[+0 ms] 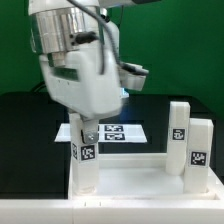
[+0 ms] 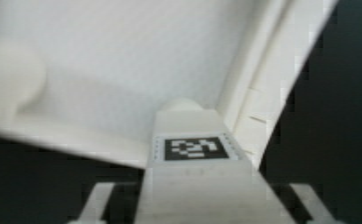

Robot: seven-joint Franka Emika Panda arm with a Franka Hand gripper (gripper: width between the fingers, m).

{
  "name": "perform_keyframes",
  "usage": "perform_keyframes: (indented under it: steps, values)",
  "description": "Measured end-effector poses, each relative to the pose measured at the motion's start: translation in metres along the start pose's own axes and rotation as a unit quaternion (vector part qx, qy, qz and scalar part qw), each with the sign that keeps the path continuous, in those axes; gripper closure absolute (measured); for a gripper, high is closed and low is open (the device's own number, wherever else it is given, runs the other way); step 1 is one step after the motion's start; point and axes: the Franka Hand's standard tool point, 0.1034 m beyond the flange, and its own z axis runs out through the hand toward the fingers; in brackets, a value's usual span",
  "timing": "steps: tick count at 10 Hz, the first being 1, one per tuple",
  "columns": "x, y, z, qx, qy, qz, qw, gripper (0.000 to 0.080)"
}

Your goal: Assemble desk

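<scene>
3 square white leg blocks (image 1: 193, 143) stand tagged; gripper (image 1: 87, 131) jaws clamp 1 leg (image 2: 199, 158).

We see a white arm (image 1: 80, 60) with rounded glossy shells and dark cables along its top. The gripper (image 1: 88, 133) body is boxy and white, with pale grey fingers (image 2: 103, 203).

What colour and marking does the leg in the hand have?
White, with a black-and-white square tag; the leg shows best in the wrist view.
</scene>
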Motion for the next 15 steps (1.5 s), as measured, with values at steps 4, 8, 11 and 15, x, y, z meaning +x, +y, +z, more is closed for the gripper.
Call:
perform_keyframes:
  steps: [4,8,11,15]
  values:
    - [0.0000,-0.0001,0.0001,0.005,-0.005,0.023,1.000,0.0515]
    - [0.0004,0.0013,-0.0013,-0.003,-0.006,-0.296,0.955,0.0175]
    - [0.0027,0.0022,-0.0017,-0.005,-0.004,-0.421,0.907,0.0152]
    - [0.0080,0.0018,-0.0044,-0.021,0.003,-0.566,0.824,0.0151]
